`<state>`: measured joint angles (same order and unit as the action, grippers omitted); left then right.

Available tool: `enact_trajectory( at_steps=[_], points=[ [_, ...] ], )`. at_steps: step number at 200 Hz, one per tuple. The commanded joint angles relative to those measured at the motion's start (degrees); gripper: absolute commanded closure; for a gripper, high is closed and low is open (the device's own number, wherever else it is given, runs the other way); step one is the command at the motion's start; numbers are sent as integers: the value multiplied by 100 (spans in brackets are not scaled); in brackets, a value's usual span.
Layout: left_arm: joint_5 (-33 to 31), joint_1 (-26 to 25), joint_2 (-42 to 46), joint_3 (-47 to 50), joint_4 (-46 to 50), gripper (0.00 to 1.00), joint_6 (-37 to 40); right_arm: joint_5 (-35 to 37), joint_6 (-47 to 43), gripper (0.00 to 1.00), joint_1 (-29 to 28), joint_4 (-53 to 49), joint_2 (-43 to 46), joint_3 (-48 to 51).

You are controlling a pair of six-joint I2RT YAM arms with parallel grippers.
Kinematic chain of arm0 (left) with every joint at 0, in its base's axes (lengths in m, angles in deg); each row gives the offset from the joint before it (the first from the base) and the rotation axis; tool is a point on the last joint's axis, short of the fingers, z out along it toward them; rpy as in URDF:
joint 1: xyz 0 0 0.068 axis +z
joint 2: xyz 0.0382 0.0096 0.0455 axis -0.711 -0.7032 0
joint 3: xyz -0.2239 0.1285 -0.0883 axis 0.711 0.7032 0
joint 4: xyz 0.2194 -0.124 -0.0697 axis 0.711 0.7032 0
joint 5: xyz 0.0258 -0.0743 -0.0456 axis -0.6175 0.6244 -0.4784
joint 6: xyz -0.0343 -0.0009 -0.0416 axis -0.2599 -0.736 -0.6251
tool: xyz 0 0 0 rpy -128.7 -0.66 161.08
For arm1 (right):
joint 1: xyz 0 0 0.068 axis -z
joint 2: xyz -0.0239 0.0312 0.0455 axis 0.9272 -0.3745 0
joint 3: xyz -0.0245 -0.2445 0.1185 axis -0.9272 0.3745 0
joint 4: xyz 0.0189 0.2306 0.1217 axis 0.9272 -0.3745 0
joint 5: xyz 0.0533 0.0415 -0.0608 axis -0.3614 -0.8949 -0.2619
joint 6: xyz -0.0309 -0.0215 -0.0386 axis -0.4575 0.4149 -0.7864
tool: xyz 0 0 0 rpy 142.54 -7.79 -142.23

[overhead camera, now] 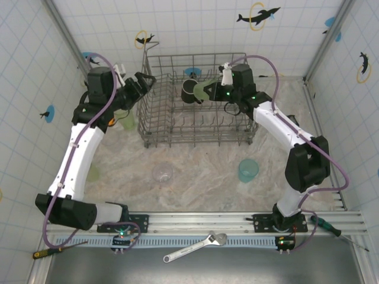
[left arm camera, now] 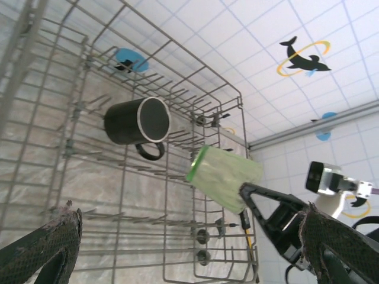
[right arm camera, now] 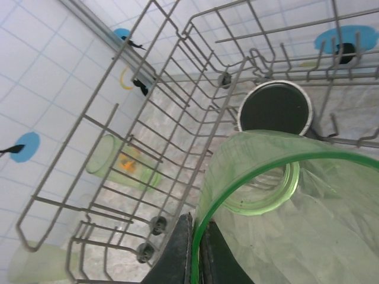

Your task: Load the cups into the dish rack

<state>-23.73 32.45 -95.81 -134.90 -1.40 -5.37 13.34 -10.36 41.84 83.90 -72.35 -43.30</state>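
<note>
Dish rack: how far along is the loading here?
Done: one black mug lies in the dish rack. In hand: the right jaws are shut on a light-green tumbler over the rack. To load: a teal tumbler and a clear cup on the table in front of the rack, and a green tumbler beside its left wall. The left jaws stand open, empty.

You have a dish rack (overhead camera: 195, 137) of thin grey metal wire, a green tumbler (left arm camera: 228, 174) of smooth translucent plastic, a black mug (left arm camera: 127, 121) with a matt body, and a marble-patterned tabletop (overhead camera: 201, 171)
</note>
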Motion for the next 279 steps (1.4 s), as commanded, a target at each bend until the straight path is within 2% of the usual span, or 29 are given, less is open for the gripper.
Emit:
enact_trajectory(
  at_steps=[1, 87, 142, 180, 279],
  points=[
    [152, -182, -202, -167, -370, 3, -216, -546, 340, 100, 45, 981, 327, 204],
    [412, -838, -1127, -154, -1535, 2, -707, -1443, 1827, 100, 472, 3227, 454, 1298],
    [589, -878, -1549, -24, -2423, 2, -1292, -1555, 2535, 100, 497, 4431, 434, 1762],
    [755, -883, -1596, 613, -3626, 2, -2054, -1588, 3164, 100, 488, 5479, 392, 2072],
    [1163, -902, -1949, 827, -4413, 2, -2791, -1667, 3859, 100, 352, 6784, 210, 2214]
  ],
)
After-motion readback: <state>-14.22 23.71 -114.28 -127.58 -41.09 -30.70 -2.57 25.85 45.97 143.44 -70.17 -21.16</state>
